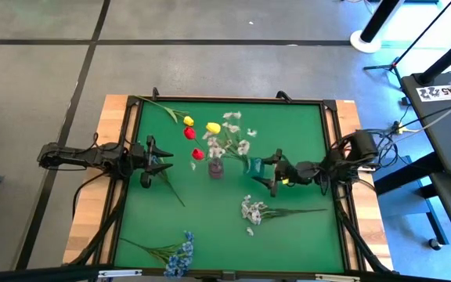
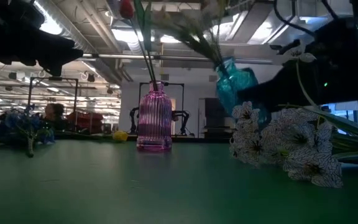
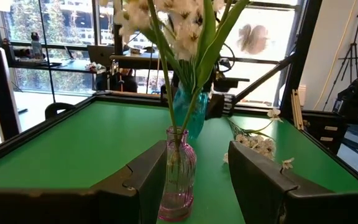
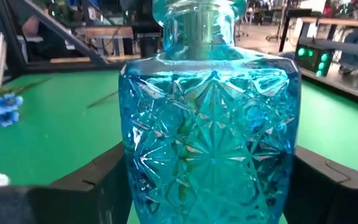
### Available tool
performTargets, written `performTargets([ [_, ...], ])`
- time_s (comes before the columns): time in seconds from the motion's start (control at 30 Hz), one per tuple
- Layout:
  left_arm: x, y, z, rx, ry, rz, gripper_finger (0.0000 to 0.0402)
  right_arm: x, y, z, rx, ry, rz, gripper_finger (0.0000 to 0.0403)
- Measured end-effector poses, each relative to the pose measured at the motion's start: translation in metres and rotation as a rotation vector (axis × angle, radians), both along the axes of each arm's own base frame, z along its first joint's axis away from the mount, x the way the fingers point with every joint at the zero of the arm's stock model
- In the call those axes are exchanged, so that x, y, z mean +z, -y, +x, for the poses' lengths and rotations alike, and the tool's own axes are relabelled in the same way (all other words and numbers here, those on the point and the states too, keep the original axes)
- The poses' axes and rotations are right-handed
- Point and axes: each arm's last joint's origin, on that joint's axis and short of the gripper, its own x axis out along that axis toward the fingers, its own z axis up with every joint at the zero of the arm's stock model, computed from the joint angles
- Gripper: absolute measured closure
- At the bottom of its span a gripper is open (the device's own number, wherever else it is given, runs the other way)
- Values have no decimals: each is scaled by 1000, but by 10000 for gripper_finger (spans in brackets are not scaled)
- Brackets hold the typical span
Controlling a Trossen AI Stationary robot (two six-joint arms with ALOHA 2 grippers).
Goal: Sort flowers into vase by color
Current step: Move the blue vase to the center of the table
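Observation:
A pink ribbed vase [image 1: 215, 168] stands mid-table with red tulips [image 1: 197, 153] in it. My right gripper [image 1: 266, 171] is shut on a blue cut-glass vase [image 1: 253, 164] just right of it, which carries a white spray [image 1: 229, 137]. In the low view the blue vase [image 2: 236, 81] tilts, its neck toward the pink vase [image 2: 153, 118]. My left gripper [image 1: 167, 160] hovers open left of the pink vase [image 3: 178, 180], touching nothing. A yellow tulip [image 1: 188, 120] lies near the far edge, a white spray [image 1: 253, 210] at right and a blue spray [image 1: 180, 254] at the near edge. My right gripper holds the blue vase by its faceted body [image 4: 210, 155], pinched between the two fingers [image 4: 104, 177], which come level from the table's right side. The vase leans with its neck toward the pink vase. The white spray [image 2: 284, 143] in front hides its base.
A raised black frame [image 1: 124, 196] rims the green mat. A loose green stem [image 1: 171, 186] lies near my left gripper. Open mat stretches at near right and far right. People and furniture show in the room beyond the table.

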Motion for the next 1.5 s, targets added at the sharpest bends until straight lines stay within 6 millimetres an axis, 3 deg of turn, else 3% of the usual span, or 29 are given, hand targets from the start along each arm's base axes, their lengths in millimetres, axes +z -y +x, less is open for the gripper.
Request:
performTargets([
  [0.3, 0, 0, 0, -1, 0, 0, 234, 7, -1, -3, 32, 33, 21, 101],
  [0.57, 0, 0, 0, -1, 0, 0, 234, 37, 2, -26, 91, 183, 74, 101],
  [0.83, 1, 0, 0, -1, 6, -1, 234, 61, 0, -29, 174, 295, 118, 105],
  [0.97, 15, 1, -1, -43, 155, -55, 234, 63, 0, -30, 188, 292, 131, 102],
  [1.1, 45, 2, -11, -139, 489, -145, 234, 66, 0, -31, 198, 296, 122, 103],
  [1.17, 54, 4, -16, -232, 582, -106, 234, 65, 0, -31, 197, 284, 112, 103],
  [1.3, 53, 11, -13, -402, 576, 64, 234, 64, 0, -31, 195, 273, 105, 103],
  [1.5, 74, 14, 7, -378, 611, 119, 234, 67, 0, -29, 187, 284, 100, 103],
])
